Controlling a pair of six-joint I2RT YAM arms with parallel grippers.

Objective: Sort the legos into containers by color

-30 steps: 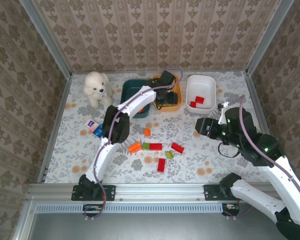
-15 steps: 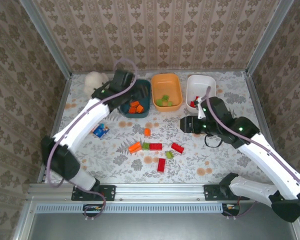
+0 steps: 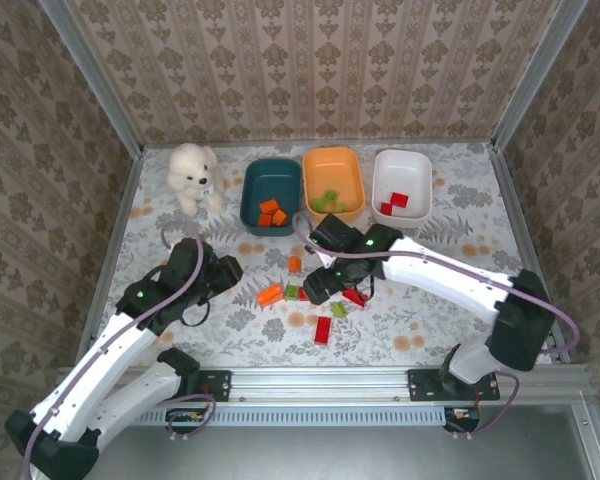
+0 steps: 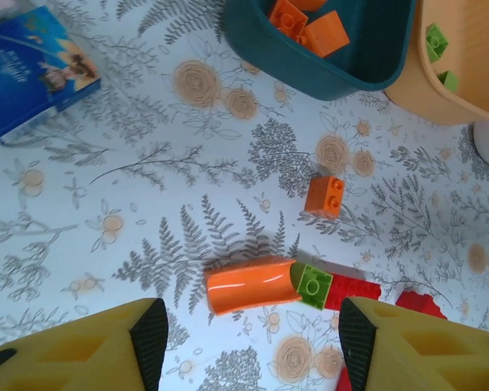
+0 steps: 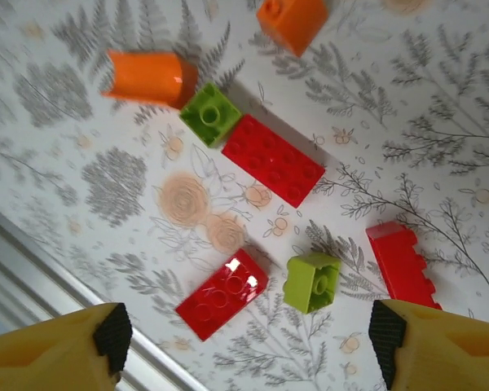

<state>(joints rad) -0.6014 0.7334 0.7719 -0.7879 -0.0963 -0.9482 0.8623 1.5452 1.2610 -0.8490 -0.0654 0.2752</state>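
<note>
left gripper (image 4: 253, 334): jaws wide apart, nothing between them; hangs over the floral cloth (image 3: 430, 300), at 9 o'clock of the loose legos (image 3: 269, 294) in top view.
right gripper (image 5: 248, 334): jaws spread wide, empty; directly above the loose legos, covering some of them in top view.
teal tub (image 3: 247, 195): back row, left end; orange bricks (image 4: 310, 24) inside.
orange tub (image 3: 333, 165): back row, middle, just beside the teal tub at its 3 o'clock; green bricks (image 3: 326, 201) inside.
white tub (image 3: 400, 170): back row, right end; two red bricks (image 3: 397, 203) inside.
loose legos, where: on the cloth at 6 o'clock of the tubs, seven pieces.
orange cube (image 5: 292, 20): apart from the others, nearest the tubs.
curved orange piece (image 5: 147, 77): touches the small green brick (image 5: 209, 114), which touches the long red brick (image 5: 273, 159); in top view the row runs 9 to 3 o'clock.
short red brick (image 5: 222, 293): at 6 o'clock of that row in top view, nearest the rail.
green cube (image 5: 312, 283): between the short red brick and the ridged red brick (image 5: 403, 265), touching neither.
plush bear (image 3: 192, 175): at 9 o'clock of the teal tub.
blue carton (image 4: 33, 69): flat on the cloth, well apart from the bricks.
</note>
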